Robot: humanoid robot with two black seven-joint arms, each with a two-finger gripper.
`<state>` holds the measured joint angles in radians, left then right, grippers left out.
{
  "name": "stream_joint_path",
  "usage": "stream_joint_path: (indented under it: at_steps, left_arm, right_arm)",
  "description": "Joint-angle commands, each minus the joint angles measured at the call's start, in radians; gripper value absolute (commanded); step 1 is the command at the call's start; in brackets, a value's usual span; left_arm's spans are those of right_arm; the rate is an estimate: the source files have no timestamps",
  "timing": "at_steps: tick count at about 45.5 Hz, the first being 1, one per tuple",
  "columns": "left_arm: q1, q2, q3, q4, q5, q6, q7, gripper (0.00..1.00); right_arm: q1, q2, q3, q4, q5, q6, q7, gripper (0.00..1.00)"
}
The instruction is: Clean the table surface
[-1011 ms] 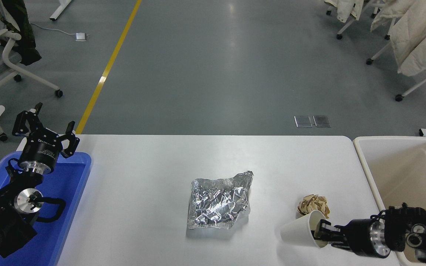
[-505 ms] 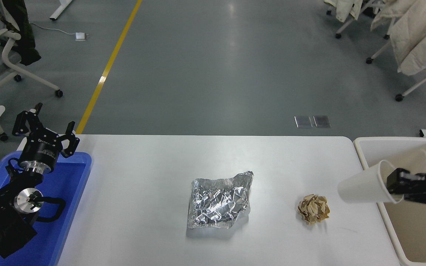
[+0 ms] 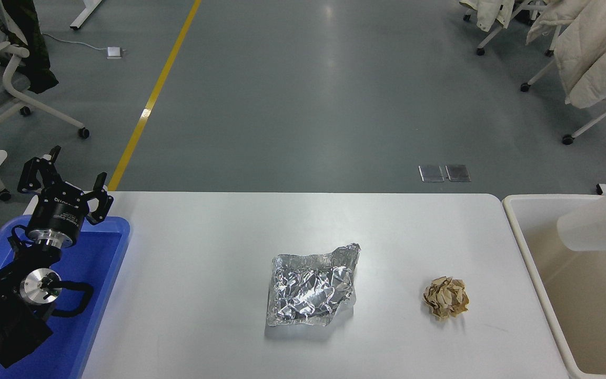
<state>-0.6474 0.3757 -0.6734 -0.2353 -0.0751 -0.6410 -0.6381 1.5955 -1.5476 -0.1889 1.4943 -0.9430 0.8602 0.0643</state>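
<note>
Your big white table surface (image 3: 203, 252) holds a crinkly silver foil sheet (image 3: 311, 292) and a brown paper ball (image 3: 446, 298). Your left gripper (image 3: 66, 181) waits over the blue plastic tray (image 3: 100, 263), fingers apart. A white paper cup (image 3: 597, 223) hangs over the cream bin (image 3: 529, 252); you can't see the right gripper.

I see two obstacles on the surface (image 3: 203, 295): crumpled foil (image 3: 311, 287) at the frame's centre and a paper ball (image 3: 446, 298) at lower right, well apart, with a bare lane between them. Everything left of the foil, out to the blue tray (image 3: 104, 263) at the lower left edge, lies open, as does the far strip above both. My left tool (image 3: 66, 184), fingers spread, stands over the tray's far corner. At the right edge a white cup (image 3: 597, 226) hangs above the bin (image 3: 524, 247).
</note>
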Motion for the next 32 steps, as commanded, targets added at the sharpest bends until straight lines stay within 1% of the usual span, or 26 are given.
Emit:
stream_joint_path:
  at_steps: [1,8,19,24,32]
  left_arm:
    - [0.000,0.000,0.000,0.001,0.000,0.000,0.000,1.00]
    - [0.000,0.000,0.000,0.001,0.000,0.000,0.000,1.00]
    - [0.000,0.000,0.000,0.001,0.000,0.000,0.000,1.00]
    - [0.002,0.000,0.000,0.001,0.000,0.000,0.000,1.00]
    - [0.000,0.000,0.000,-0.001,0.000,0.000,0.000,1.00]
  right_arm:
    - [-0.048,0.078,0.005,-0.190,-0.020,0.012,0.002,0.00]
    - [-0.112,0.170,0.005,-0.357,0.003,-0.001,0.002,0.00]
    - [-0.301,0.299,0.005,-0.554,0.142,-0.240,0.002,0.00]
    - [-0.403,0.372,0.014,-0.673,0.217,-0.343,0.002,0.00]
    - [-0.545,0.501,0.019,-0.909,0.375,-0.415,0.003,0.00]
